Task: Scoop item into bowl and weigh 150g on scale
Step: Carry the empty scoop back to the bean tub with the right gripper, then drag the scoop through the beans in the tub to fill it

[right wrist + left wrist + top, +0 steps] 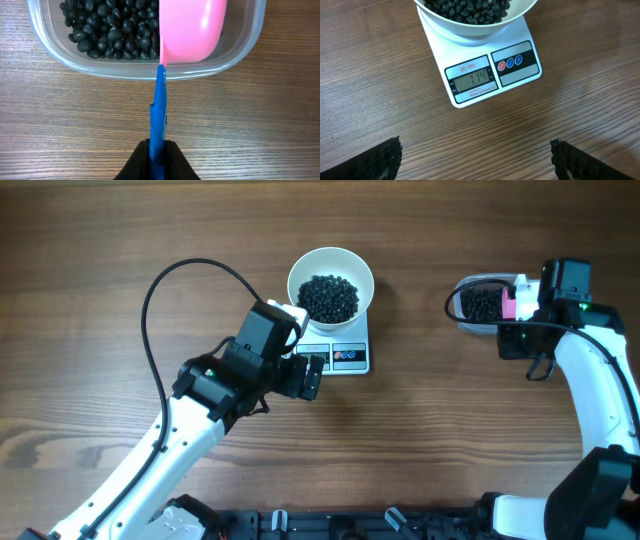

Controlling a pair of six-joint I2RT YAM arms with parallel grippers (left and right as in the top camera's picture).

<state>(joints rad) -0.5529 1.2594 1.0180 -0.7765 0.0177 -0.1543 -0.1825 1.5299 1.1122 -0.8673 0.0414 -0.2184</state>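
beads (329,297): tiny, round, hard-looking, loose; expect them to roll and bounce off any tilted edge; each one light, a full load has some weight
where they are: 1 heap in the white bowl (300,272), which sits on the scale (490,70); the rest in the clear tub (100,72), well apart on your right side
scale reading: display shows 114, so my read is you're short of 150 and need 1 or 2 more part-loads; go small near the end
scoop (192,30): pink cup on a thin blue handle, looks like rigid light plastic; cup is over the right part of the tub, handle crosses the tub's near wall; cannot tell if the cup carries any beads
right gripper (158,150): fingers pinched together on the tail of the blue handle, which is edge-on between them
where to hold: the handle tail is your only good spot; it's narrow and smooth, so I'd guess it can twist in the pinch once the cup is loaded; carry it level
left gripper (476,160): fingers wide apart, nothing in them, hovering over bare table (380,90) just in front of the scale's display edge
bowl handling: smooth, likely slippery, rests loose on the scale; don't knock it with the scoop or the reading shifts
risk: beads spill on the crossing between tub and bowl; pour slowly, low over the heap
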